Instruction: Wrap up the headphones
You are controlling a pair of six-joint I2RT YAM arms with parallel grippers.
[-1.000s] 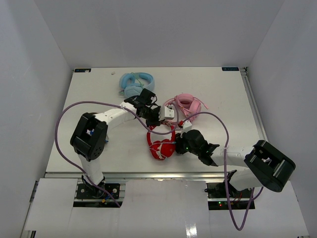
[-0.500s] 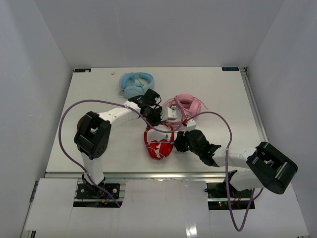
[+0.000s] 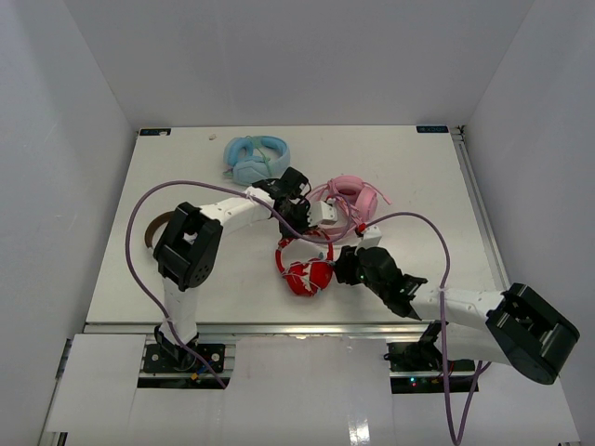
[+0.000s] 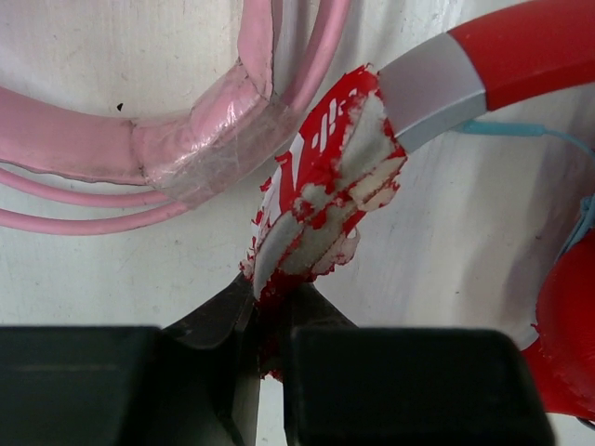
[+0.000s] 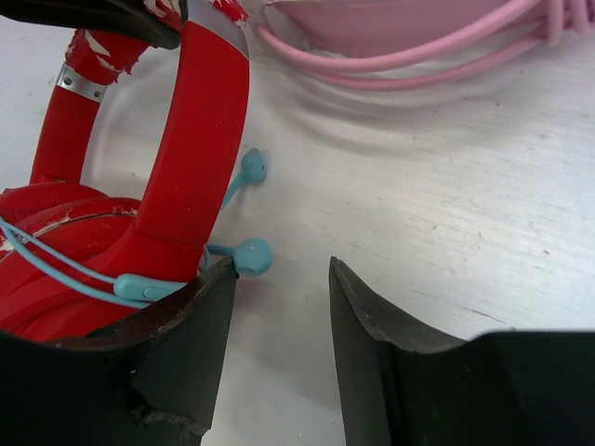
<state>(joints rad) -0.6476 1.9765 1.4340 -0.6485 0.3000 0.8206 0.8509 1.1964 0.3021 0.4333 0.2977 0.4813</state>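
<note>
One red headphones [image 3: 307, 276], one pink headphones [image 3: 348, 192], one light-blue headphones [image 3: 252, 156]. Left gripper [image 4: 270, 311] pinches the red headband; right gripper [image 5: 281, 283] half-open, empty, beside it.

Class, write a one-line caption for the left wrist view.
Left gripper pinches the peeling headband of the red headphones, beside the pink headphones.

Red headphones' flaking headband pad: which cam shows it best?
Left wrist: the flaking pad fills the frame, its tip pinched in the left hand. Right wrist catches only a sliver of it at the top-left edge. Top external shows the whole red headphones, pad too small to read.
</note>
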